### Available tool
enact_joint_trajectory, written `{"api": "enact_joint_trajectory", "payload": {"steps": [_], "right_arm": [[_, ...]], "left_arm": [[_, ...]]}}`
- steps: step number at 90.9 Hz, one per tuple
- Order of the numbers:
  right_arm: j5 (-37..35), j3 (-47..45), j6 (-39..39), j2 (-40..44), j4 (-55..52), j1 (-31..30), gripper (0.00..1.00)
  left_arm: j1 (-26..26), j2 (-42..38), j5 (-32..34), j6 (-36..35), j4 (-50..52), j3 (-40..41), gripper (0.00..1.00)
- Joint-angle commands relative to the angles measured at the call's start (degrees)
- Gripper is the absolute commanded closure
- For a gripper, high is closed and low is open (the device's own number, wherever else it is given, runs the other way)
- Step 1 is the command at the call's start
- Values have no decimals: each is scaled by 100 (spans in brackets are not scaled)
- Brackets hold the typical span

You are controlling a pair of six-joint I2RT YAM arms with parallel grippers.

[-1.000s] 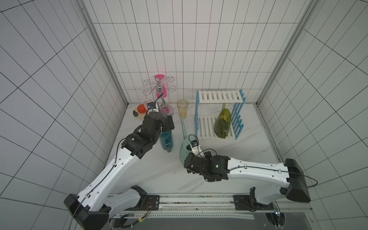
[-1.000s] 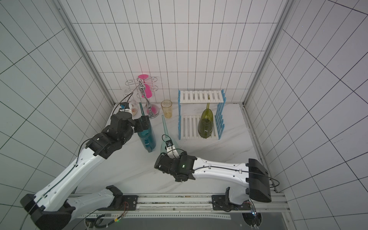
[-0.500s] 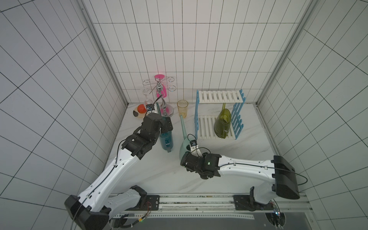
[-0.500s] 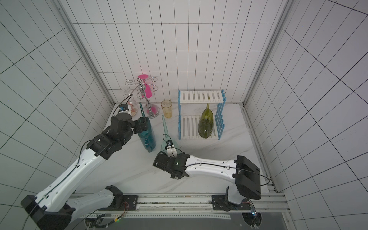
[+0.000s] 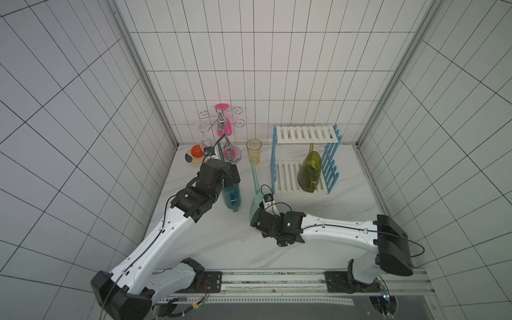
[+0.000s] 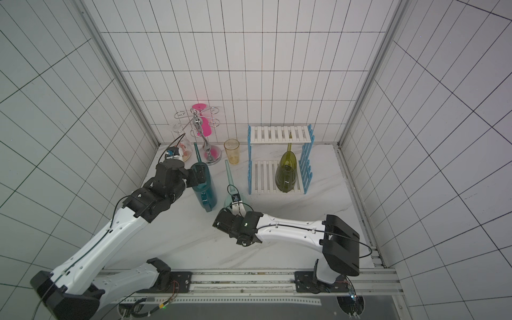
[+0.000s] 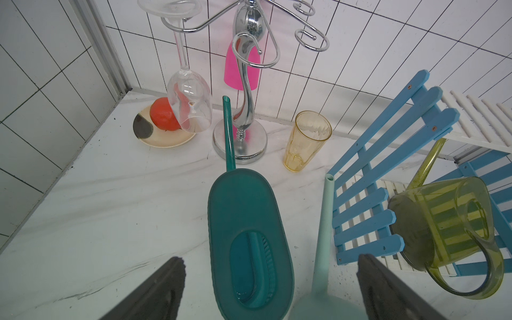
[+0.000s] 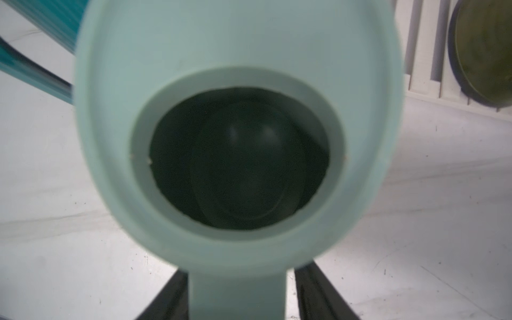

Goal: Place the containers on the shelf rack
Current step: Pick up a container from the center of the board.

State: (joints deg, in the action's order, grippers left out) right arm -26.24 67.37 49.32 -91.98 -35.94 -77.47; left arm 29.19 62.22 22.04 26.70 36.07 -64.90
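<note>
Olive can [image 5: 309, 173] on shelf rack [image 5: 285, 177]; two left: teal can [image 5: 231, 195] under open left fingers [image 7: 155, 291], right fingers [image 8: 318, 299] straddle mint can [image 5: 256, 198] handle, grip unclear.

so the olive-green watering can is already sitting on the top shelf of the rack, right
Not quite. The olive-green watering can is already on the rack, but on its lower shelf, not the top one, as a top view shows.

The dark teal can [image 7: 249, 235] stands on the worktop [image 7: 110, 207] between wide-spread fingers [image 7: 155, 291]; the pale mint can [image 7: 322, 235] is just beside it.
</note>
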Motion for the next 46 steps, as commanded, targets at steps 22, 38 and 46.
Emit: {"api": "enact_joint_trajectory", "payload": {"steps": [22, 38, 46], "right_arm": [[170, 46, -151, -82, 44, 66, 78], [205, -32, -125, 111, 15, 53, 89], [194, -74, -152, 314, -76, 36, 93]], "left_arm": [[-69, 22, 39, -25, -225, 17, 1], [-72, 74, -38, 26, -241, 30, 1], [-71, 95, -68, 42, -243, 22, 1]]}}
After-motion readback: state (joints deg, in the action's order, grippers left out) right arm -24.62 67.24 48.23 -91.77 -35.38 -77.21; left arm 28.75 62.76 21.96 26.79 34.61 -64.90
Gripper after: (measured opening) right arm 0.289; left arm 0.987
